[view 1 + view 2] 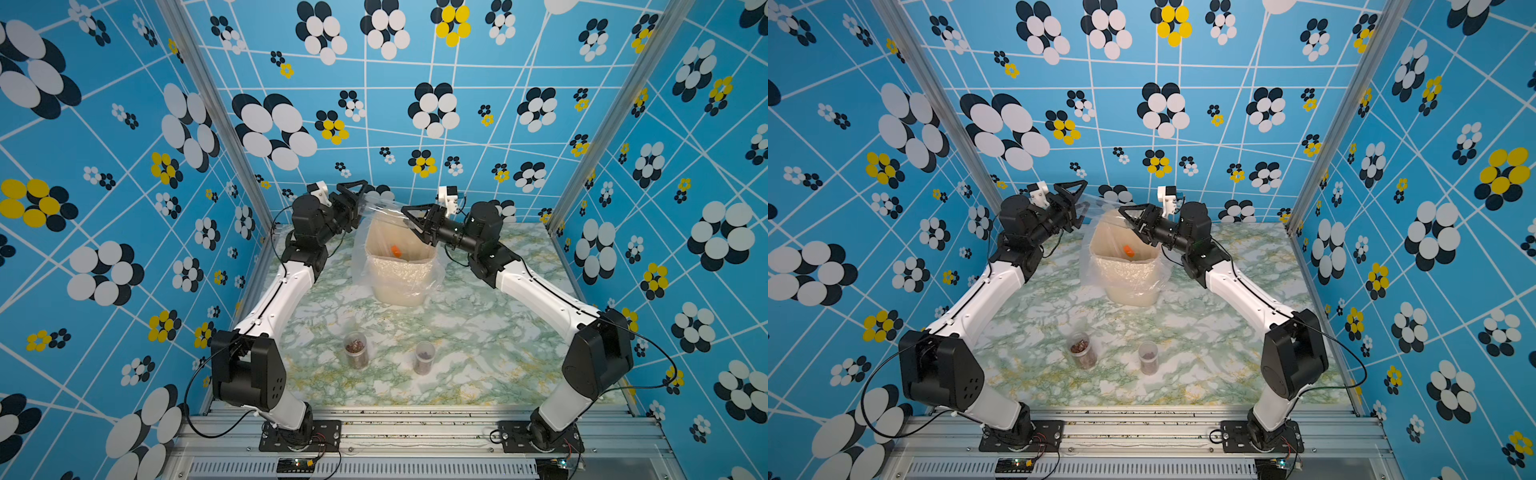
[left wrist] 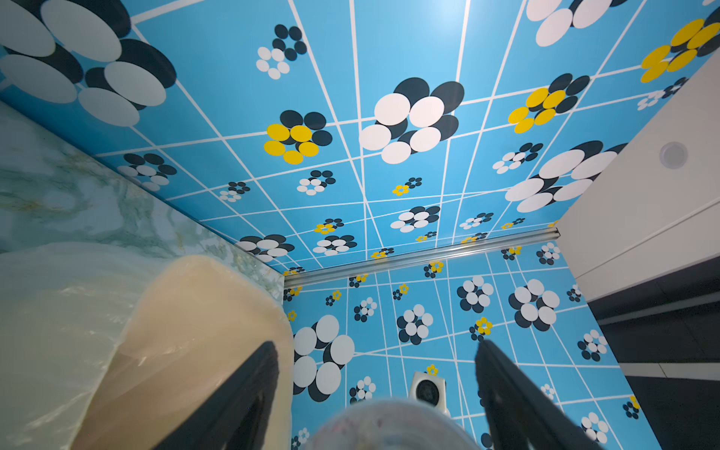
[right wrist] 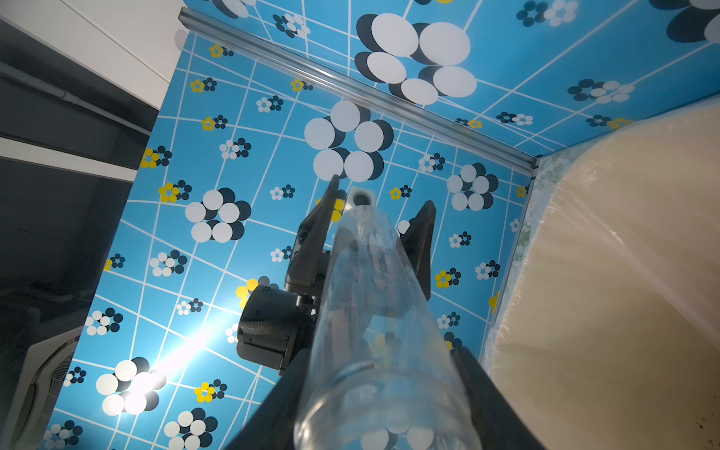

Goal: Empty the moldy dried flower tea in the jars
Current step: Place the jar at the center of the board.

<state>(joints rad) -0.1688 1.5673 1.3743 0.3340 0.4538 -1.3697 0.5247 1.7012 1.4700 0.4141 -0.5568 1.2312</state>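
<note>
Two open clear jars stand near the table's front, a wider one (image 1: 356,351) (image 1: 1084,351) and a narrower one (image 1: 424,358) (image 1: 1148,358), each holding reddish-brown dried flower tea (image 1: 355,345). Another clear jar (image 1: 382,210) (image 1: 1105,203) (image 3: 374,311) lies sideways in the air over the bin's far edge. My right gripper (image 1: 412,222) (image 1: 1133,224) (image 3: 383,350) is shut on it. My left gripper (image 1: 360,203) (image 1: 1081,198) (image 2: 376,345) is open, its fingers (image 3: 323,222) apart from the jar's round end (image 2: 389,424). The held jar looks see-through.
A cream bin (image 1: 399,282) (image 1: 1129,282) lined with clear plastic stands at the back middle, with one orange piece (image 1: 395,250) (image 1: 1128,250) inside. In the wrist views the bin (image 2: 195,311) (image 3: 604,272) is close beside both grippers. Patterned blue walls close three sides.
</note>
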